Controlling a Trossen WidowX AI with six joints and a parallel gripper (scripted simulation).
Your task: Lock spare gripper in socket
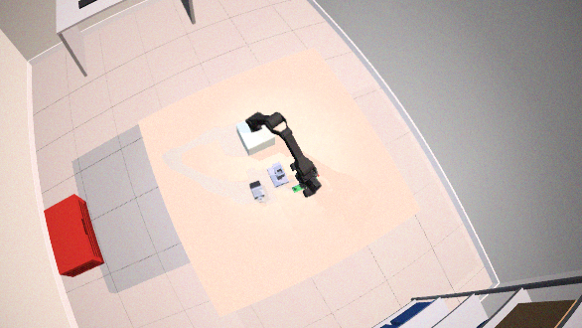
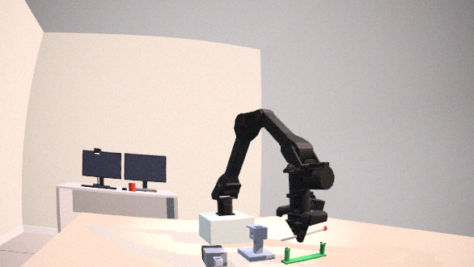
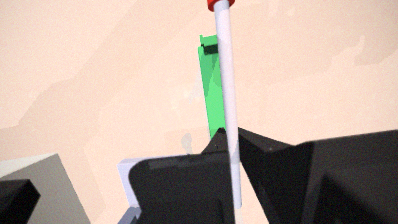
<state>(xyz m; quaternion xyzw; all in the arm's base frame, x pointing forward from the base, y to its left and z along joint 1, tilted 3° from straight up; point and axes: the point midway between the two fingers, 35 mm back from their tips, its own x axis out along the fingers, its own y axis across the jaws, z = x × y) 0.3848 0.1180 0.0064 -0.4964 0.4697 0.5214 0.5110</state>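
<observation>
My gripper [image 2: 300, 239] [image 3: 227, 131] points down, shut on the pale lock pin [image 2: 315, 231] [image 3: 226, 75]. The pin is held part-way along, above the table and slightly tilted, its red head [image 2: 325, 228] [image 3: 220, 4] the higher end. The grey-blue mount [image 1: 278, 175] [image 2: 257, 245] stands upright to the left of my gripper in the exterior view, no pin or spare gripper in its socket. The spare gripper [image 1: 257, 191] [image 2: 214, 256], grey with a dark end, lies on the table beside the mount, apart from it. Its stub faces the viewer in the exterior view.
A green cradle [image 1: 297, 189] [image 2: 305, 258] [image 3: 215, 95] with two posts stands empty below the pin. The arm's white base block [image 1: 258, 143] [image 2: 226, 230] is behind the mount. A desk with monitors and a red cabinet [image 1: 73, 236] stand farther off.
</observation>
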